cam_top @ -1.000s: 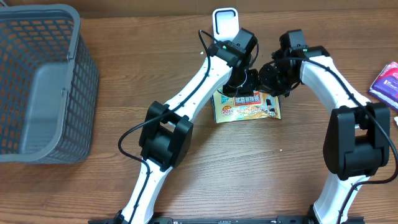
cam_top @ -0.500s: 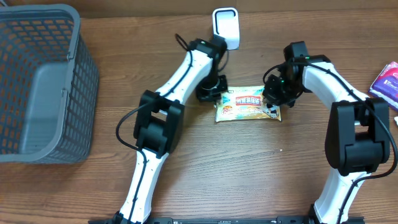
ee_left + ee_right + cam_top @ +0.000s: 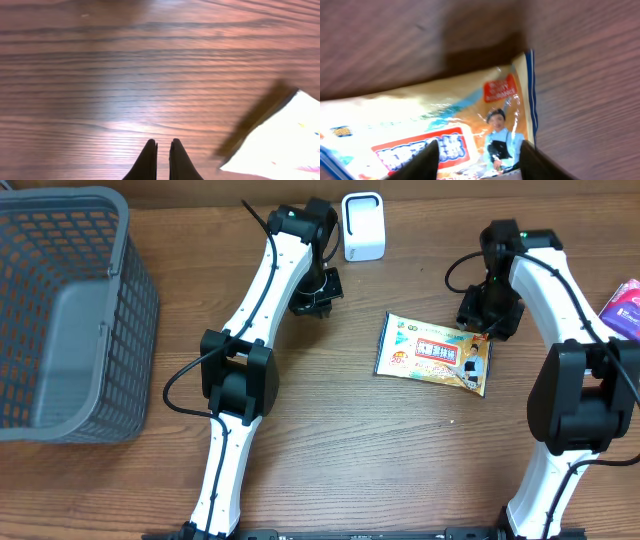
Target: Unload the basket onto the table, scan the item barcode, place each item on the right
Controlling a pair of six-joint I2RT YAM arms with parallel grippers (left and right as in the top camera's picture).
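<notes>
The item, a yellow and white snack packet [image 3: 433, 353], lies flat on the wooden table with its printed face up; no barcode shows. My right gripper [image 3: 487, 316] hangs over its far right corner. In the right wrist view its jaws [image 3: 477, 162] stand wide apart, with the packet [image 3: 445, 130] lying under them. A white scanner [image 3: 362, 225] stands at the back. Just left of it, my left gripper [image 3: 316, 294] is shut and empty over bare wood [image 3: 162, 150]. A washed-out pale corner [image 3: 280, 142], probably the packet, shows at the right of that view.
A large grey mesh basket [image 3: 70, 310] fills the left end of the table. A purple packet [image 3: 625, 310] lies at the right edge. Both white arms reach in from the near side.
The right gripper has opened and let go of the packet, which now lies further right and turned. The left arm has drawn back to the left, away from the packet.
</notes>
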